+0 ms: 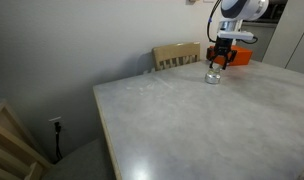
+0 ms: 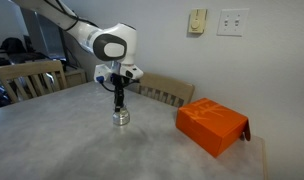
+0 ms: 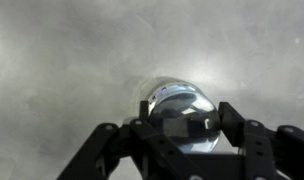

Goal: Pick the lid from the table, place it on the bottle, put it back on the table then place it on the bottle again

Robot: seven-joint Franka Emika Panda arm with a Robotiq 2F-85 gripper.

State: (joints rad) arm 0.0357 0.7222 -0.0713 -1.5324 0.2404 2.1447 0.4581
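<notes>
Lower centre of wrist view, my black gripper [image 3: 184, 128] straddles the squat shiny silver bottle [image 3: 175, 98] on the marbled grey table [image 3: 62, 50]; whether it pinches, I cannot tell.

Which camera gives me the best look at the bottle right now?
An exterior view: the bottle shows close and side-on. In an exterior view farther off, the bottle is tiny. The wrist view gives only its blurred top.
</notes>
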